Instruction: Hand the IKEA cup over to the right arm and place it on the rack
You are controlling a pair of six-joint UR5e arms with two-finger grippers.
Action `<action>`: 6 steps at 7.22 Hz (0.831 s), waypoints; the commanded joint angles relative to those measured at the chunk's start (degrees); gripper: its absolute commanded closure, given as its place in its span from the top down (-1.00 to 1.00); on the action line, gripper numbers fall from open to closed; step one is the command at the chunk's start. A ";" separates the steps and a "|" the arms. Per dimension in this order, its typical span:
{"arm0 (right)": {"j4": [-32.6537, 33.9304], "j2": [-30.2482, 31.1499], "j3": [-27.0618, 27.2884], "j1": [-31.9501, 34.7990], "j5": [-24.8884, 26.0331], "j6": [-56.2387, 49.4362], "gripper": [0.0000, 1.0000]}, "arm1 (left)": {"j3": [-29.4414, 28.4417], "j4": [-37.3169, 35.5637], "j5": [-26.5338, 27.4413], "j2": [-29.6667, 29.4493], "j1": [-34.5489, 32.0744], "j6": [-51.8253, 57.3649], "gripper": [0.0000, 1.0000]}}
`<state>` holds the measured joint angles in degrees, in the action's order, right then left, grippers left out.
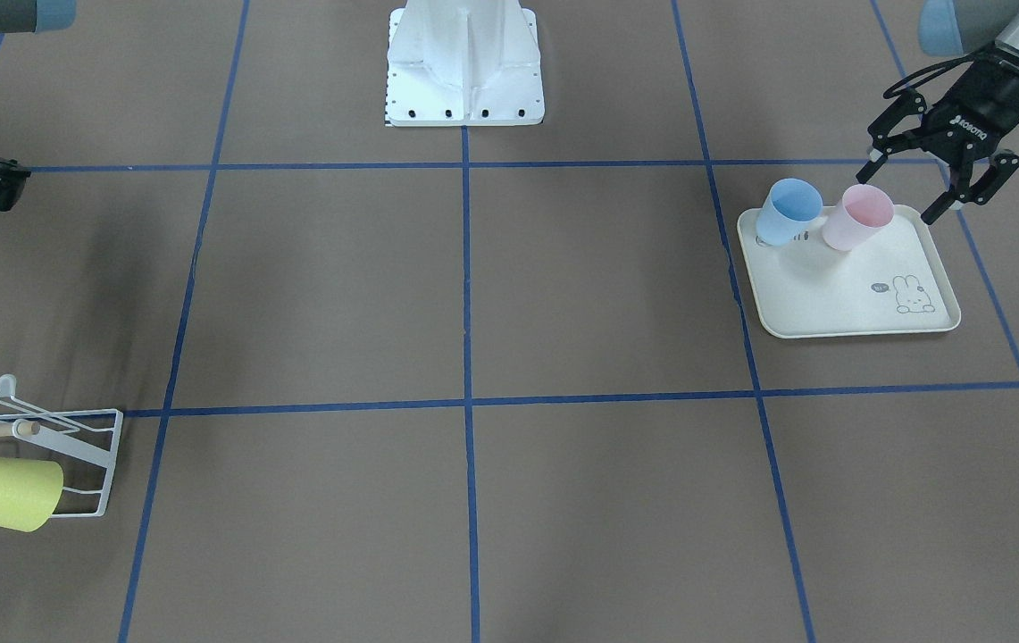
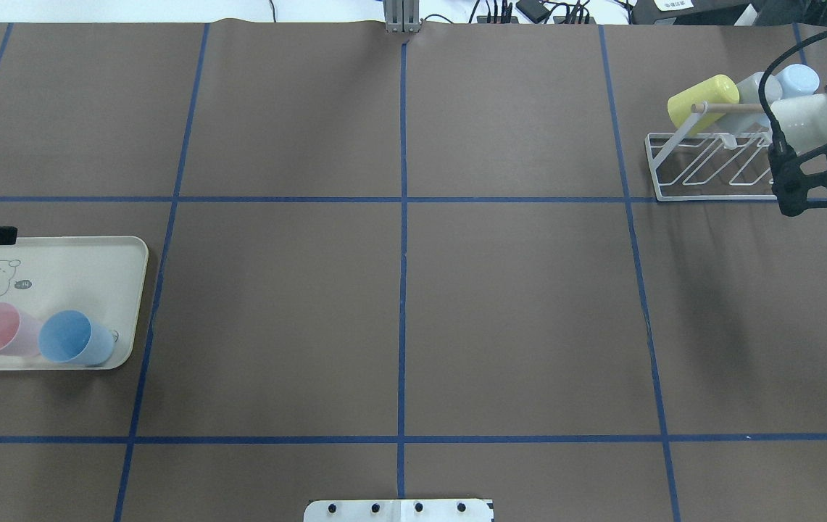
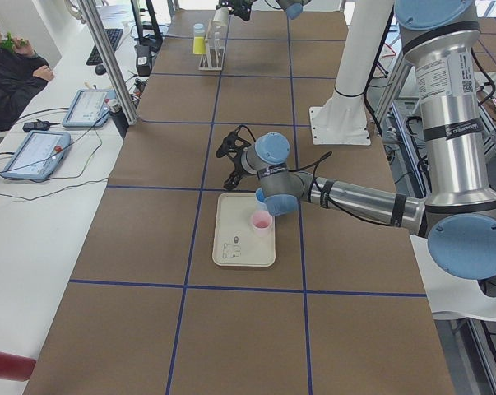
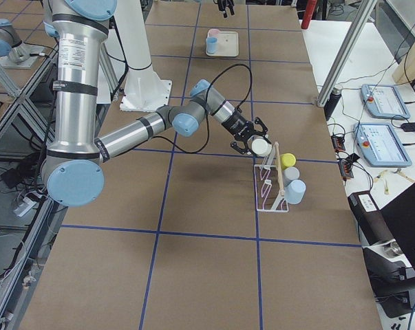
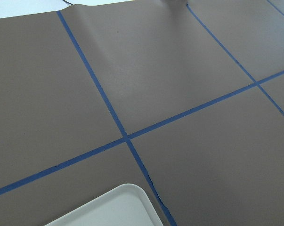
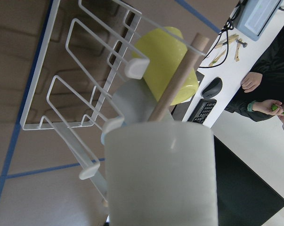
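Step in hand, by my judgement: the placing. The white IKEA cup [image 6: 160, 174] sits clamped in the right arm's fingers [image 4: 254, 139], lying on its side, so the hand-over looks done and the hanging is not. The rack [image 6: 61, 70] stands just beyond those fingers, its wooden dowel [image 6: 179, 70] directly behind the held cup; whether cup and dowel touch cannot be told. Three cups already hang there past the fingertips: a yellow cup [image 6: 172, 61], a grey cup [image 6: 132, 101] and a pale blue cup [image 2: 799, 76]. Your next move calls for picking a prong [image 6: 87, 170] that looks free and sliding the cup's mouth squarely over it. The upturned hook ends could catch the rim, and the neighbours leave little room. The cup is smooth matt plastic, round and tapered, probably light and slippery. The rack is thin white-coated wire, likely light enough to shift on the brown paper-like surface [image 2: 399, 304]. The left arm's fingers [image 1: 902, 185] stand wide and empty, with the pink cup [image 1: 856, 219] and cream tray [image 1: 857, 304] just beneath them.
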<state>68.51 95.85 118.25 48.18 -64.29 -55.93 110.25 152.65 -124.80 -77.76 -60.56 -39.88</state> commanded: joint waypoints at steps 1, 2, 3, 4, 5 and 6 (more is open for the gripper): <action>-0.48 -0.57 -2.92 -0.10 1.43 -5.12 -1.00 | 0.05 0.02 -0.09 -0.02 0.00 -0.03 1.00; -0.48 -0.75 -3.89 -0.19 2.58 -5.50 -1.00 | 0.14 0.11 -0.09 0.06 0.00 -0.03 1.00; -0.57 -1.36 -6.08 -0.28 3.02 -6.64 -1.00 | 0.23 0.11 -0.09 0.15 0.00 -0.03 1.00; -0.66 -1.98 -7.06 -0.28 3.55 -7.69 -1.00 | 0.23 0.11 -0.09 0.15 0.00 -0.03 1.00; -0.66 -2.24 -7.94 -0.37 4.16 -7.70 -1.00 | 0.40 0.11 -0.09 0.15 -0.08 -0.03 1.00; -0.66 -3.99 -9.69 -0.46 4.78 -7.62 -1.00 | 0.41 0.11 -0.09 0.15 -0.08 -0.03 1.00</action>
<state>67.87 93.43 110.45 47.82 -60.30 -63.42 110.59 152.75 -124.89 -77.61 -60.60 -39.90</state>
